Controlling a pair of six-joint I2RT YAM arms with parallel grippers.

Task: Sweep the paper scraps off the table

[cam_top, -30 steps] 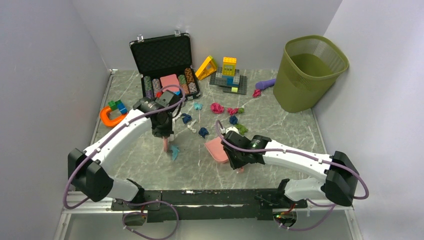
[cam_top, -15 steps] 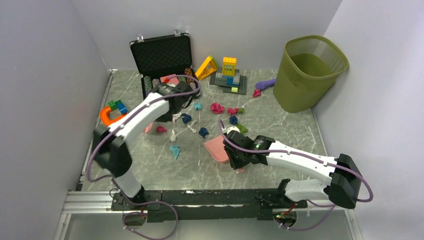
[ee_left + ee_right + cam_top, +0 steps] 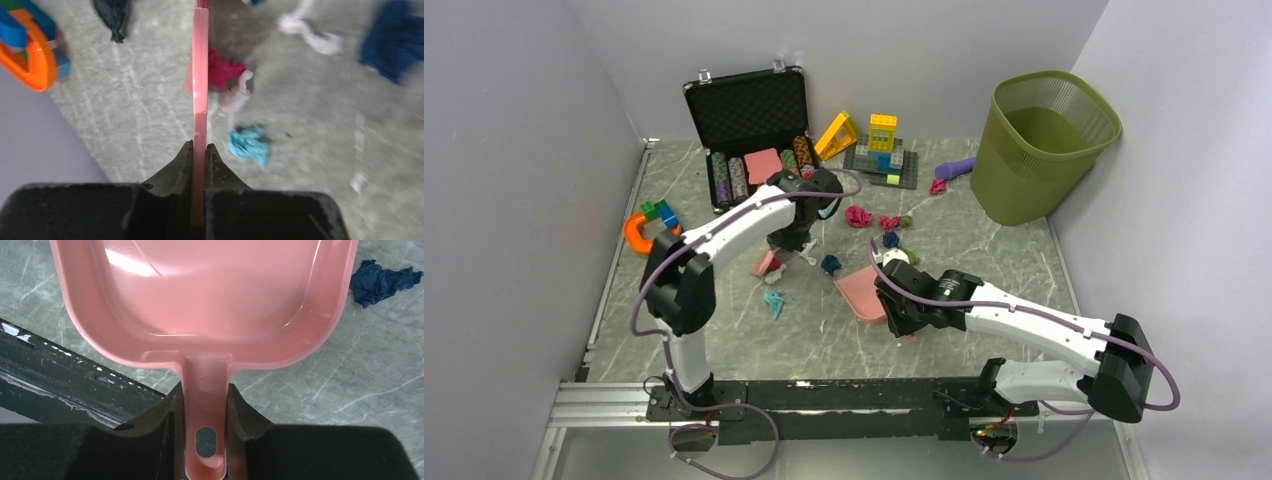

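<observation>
Paper scraps lie mid-table (image 3: 724,330): a teal one (image 3: 774,301), dark blue ones (image 3: 830,264) (image 3: 890,240), magenta ones (image 3: 857,215) (image 3: 938,185) and a white one (image 3: 807,255). My left gripper (image 3: 784,243) is shut on a thin pink brush (image 3: 767,264). In the left wrist view the brush (image 3: 200,75) stands edge-on against a magenta scrap (image 3: 222,72) and a white scrap (image 3: 235,97), with the teal scrap (image 3: 248,142) to its right. My right gripper (image 3: 888,305) is shut on the handle of a pink dustpan (image 3: 861,293). The pan (image 3: 200,290) is empty, with a dark blue scrap (image 3: 382,280) beside it.
A green wastebasket (image 3: 1039,145) stands at the back right. An open black case of poker chips (image 3: 754,140), a building-block model (image 3: 882,150), a yellow wedge (image 3: 836,135) and a purple object (image 3: 956,167) line the back. An orange toy with blocks (image 3: 646,228) lies at the left.
My left arm moved slightly back and to the right, carrying the brush to the magenta and white scraps. My right arm and the dustpan barely moved.
</observation>
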